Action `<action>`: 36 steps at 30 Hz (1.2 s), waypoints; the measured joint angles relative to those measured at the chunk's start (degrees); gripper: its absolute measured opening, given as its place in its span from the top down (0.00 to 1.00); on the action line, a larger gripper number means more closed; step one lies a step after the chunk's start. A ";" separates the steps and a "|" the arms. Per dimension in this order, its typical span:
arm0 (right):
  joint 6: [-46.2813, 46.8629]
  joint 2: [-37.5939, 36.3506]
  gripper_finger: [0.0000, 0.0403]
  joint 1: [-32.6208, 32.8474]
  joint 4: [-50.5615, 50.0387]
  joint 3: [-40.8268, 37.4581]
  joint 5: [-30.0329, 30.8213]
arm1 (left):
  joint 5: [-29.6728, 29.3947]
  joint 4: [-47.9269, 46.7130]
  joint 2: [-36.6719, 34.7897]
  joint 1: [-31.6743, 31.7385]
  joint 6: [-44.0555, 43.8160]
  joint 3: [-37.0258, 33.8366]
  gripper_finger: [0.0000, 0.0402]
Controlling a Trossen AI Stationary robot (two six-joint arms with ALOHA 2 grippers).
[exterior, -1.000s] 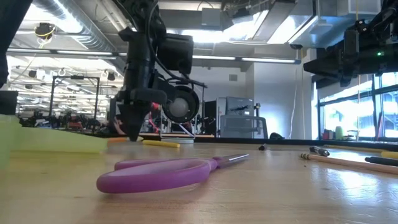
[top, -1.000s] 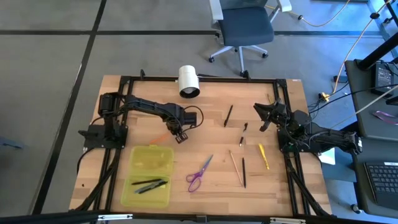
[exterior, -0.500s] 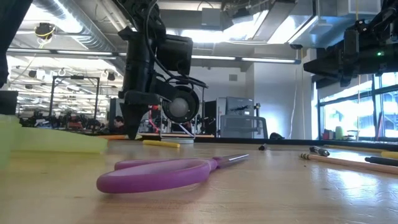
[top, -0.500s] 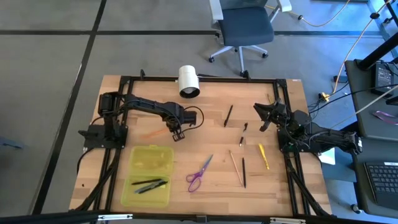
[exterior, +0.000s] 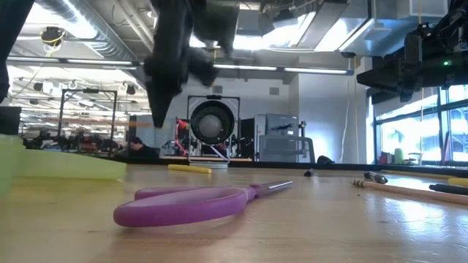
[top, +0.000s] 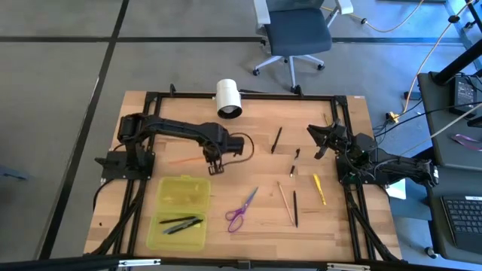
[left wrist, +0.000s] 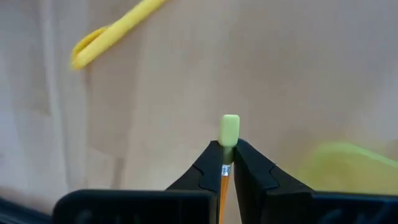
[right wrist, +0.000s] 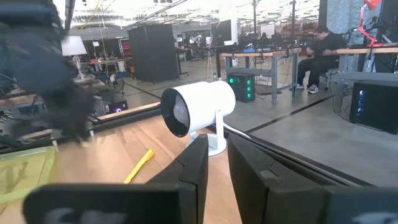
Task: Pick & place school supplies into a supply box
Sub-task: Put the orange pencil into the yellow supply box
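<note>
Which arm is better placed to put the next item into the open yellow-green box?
Left: the left gripper already holds an orange pencil close to the supply box; the right gripper waits far away.

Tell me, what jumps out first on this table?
The purple scissors lie near the table's middle, huge in the low view. The left gripper is shut on an orange pencil with a pale green eraser, above the wood beside the open yellow-green supply box. A white cylinder stands at the far edge.
</note>
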 joint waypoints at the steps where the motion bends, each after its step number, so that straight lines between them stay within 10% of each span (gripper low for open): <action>1: -0.01 -0.01 0.83 -0.01 0.00 0.00 0.01 | 1.17 -1.14 -0.02 -1.48 -0.03 1.65 0.97; 21: 0.43 -0.02 0.83 0.01 -0.68 0.00 -0.49 | 1.79 7.19 -1.92 -37.38 -38.10 5.57 0.96; 36: 3.43 -0.02 0.83 0.00 -0.35 0.00 -0.50 | 1.25 8.52 0.58 -39.70 -50.07 5.21 0.96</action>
